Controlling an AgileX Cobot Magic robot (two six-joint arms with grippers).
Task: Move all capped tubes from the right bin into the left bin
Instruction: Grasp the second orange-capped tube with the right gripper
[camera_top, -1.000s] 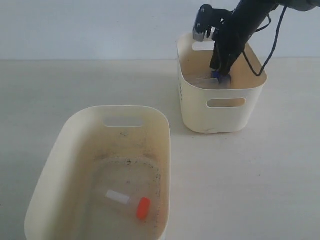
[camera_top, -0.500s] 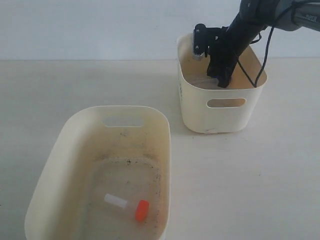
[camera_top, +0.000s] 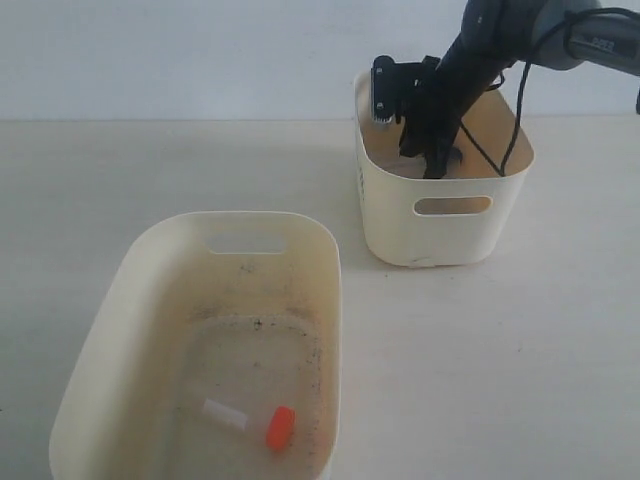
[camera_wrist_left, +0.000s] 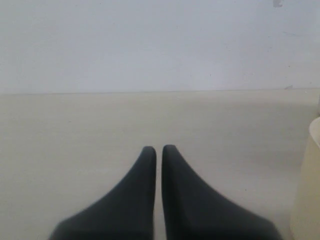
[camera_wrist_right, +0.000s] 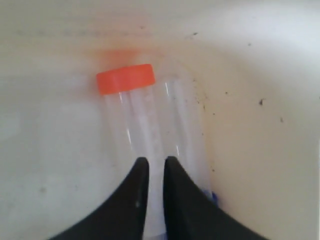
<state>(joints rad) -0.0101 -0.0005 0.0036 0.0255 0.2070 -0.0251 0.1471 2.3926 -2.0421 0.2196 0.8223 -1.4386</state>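
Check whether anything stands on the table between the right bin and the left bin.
Nothing visible does: the table between the right bin and the left bin is bare; only their own walls intervene.

Left tool (camera_wrist_left: 158, 150), jaws together, over beige tabletop (camera_wrist_left: 75, 130); cream tub rim (camera_wrist_left: 309, 185) nearby; white wall (camera_wrist_left: 150, 45) behind.

Lab bench (camera_top: 480, 350) — capped tubes (camera_wrist_right: 131, 115); cream bins (camera_top: 440, 235)
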